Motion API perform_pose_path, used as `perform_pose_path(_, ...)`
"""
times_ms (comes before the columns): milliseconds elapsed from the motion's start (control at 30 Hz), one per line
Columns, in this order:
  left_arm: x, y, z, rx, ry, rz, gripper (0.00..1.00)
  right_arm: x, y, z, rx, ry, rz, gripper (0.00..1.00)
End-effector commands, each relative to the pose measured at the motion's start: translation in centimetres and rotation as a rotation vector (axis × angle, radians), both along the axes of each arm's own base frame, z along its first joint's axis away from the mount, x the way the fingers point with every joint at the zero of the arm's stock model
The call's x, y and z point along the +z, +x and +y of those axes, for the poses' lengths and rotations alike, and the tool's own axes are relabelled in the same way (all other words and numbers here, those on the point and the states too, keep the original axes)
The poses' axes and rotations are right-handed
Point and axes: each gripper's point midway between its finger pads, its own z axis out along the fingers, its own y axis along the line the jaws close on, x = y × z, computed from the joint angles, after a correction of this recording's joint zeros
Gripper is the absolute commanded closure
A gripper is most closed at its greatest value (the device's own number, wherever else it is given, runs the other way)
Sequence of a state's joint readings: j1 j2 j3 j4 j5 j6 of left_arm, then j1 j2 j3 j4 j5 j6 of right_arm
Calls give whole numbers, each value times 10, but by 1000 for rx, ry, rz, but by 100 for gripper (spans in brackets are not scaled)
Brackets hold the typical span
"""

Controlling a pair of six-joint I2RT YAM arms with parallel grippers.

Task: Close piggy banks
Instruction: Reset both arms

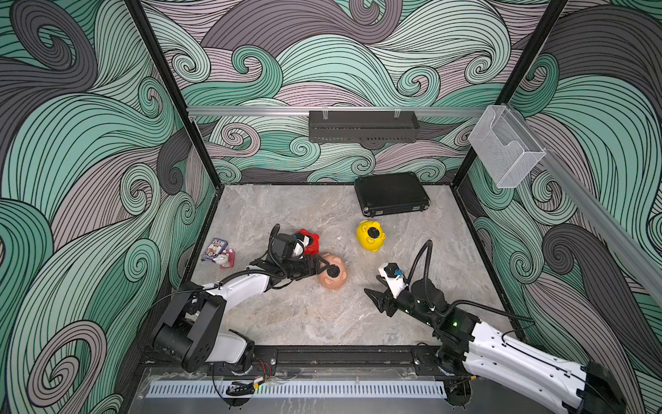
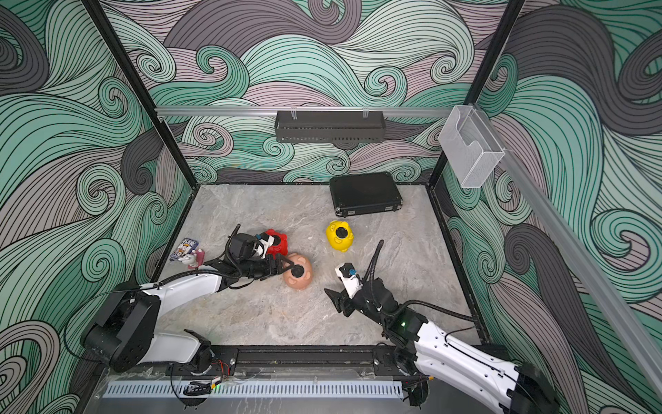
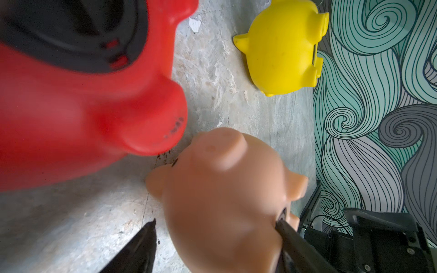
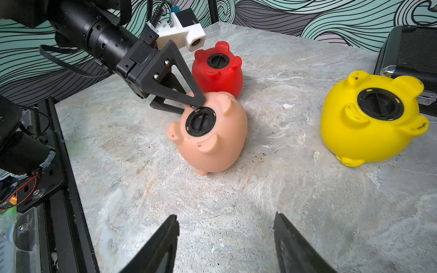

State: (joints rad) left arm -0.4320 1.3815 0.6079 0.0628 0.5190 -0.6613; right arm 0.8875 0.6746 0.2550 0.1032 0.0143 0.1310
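Three piggy banks lie belly-up on the marble table, each with a black round plug in its belly hole. The peach-pink one (image 1: 335, 281) (image 4: 212, 141) is in the middle, the red one (image 1: 311, 242) (image 4: 217, 68) just behind it, and the yellow one (image 1: 370, 236) (image 4: 371, 118) stands apart to the right. My left gripper (image 1: 326, 269) (image 3: 215, 221) is open astride the pink pig. One fingertip touches by the plug's rim and the other is clear of the pig's side. My right gripper (image 1: 374, 286) (image 4: 225, 218) stands open over bare table with nothing between its fingers.
A black rectangular case (image 1: 392, 193) lies at the back right of the table. A card box (image 1: 215, 249) and a small pink item (image 1: 228, 258) sit by the left wall. A black shelf (image 1: 363, 125) and a clear holder (image 1: 505, 147) hang on the walls.
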Motion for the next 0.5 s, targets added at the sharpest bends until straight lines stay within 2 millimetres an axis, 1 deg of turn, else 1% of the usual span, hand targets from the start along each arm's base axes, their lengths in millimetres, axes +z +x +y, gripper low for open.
perform_pose_path(0, 25, 10, 0, 3, -16, -63, 20, 9, 1, 3, 10, 25, -16, 35)
perform_pose_path(133, 40, 9, 0, 4, -26, -86, 18, 10, 1, 3, 9, 28, -19, 35)
perform_pose_path(233, 62, 6, 1, -5, -40, -139, 14, 11, 2, 3, 7, 27, -23, 35)
perform_pose_path(300, 79, 4, 6, 7, -32, -174, 12, 11, 2, 2, 5, 29, -23, 35)
perform_pose_path(367, 97, 2, 16, 39, -7, -229, 10, 13, 2, 2, 4, 31, -27, 35)
perform_pose_path(467, 123, -2, 42, 134, 59, -354, 9, 20, 4, 1, -8, 36, -45, 35)
